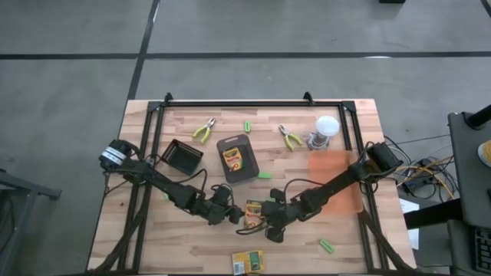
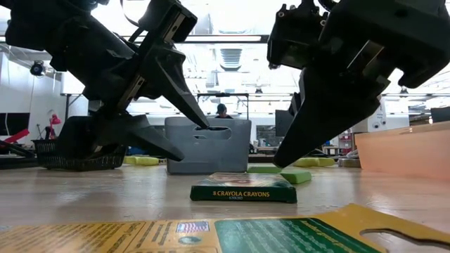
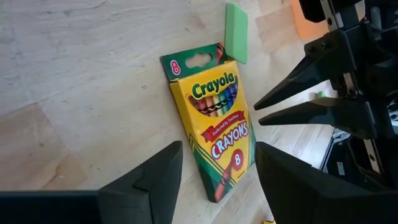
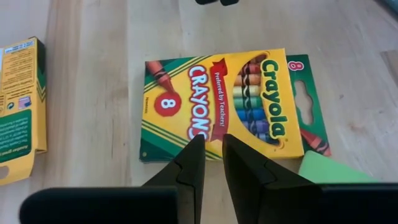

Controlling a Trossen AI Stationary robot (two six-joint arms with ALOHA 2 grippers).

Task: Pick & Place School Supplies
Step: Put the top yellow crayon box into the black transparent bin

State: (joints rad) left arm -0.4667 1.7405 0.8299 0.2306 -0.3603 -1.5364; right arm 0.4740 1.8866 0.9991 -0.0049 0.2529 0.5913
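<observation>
One yellow-and-green crayon box (image 1: 253, 212) lies flat on the table between my two grippers, label up (image 3: 214, 121). My left gripper (image 3: 217, 180) is open, its fingers spread wider than the box's near end, hovering short of it. My right gripper (image 4: 212, 146) is shut but for a slit and hangs over the box's long edge; its tip (image 2: 280, 161) shows no touch. A second box (image 1: 247, 262) lies at the near edge. A third (image 1: 232, 159) rests flat on the grey tray (image 1: 244, 173). Green sticks (image 1: 265, 175) (image 1: 327, 245) (image 1: 248, 126) and two pliers (image 1: 203, 130) (image 1: 290, 138) lie scattered.
A black basket (image 1: 182, 156) sits left of the tray. The clear white-lidded jar (image 1: 325, 130) stands toward the far right, with an orange bin (image 1: 335, 184) beside it under the right arm. A green stick (image 3: 236, 25) lies just past the box's far end. A dark frame rims the table.
</observation>
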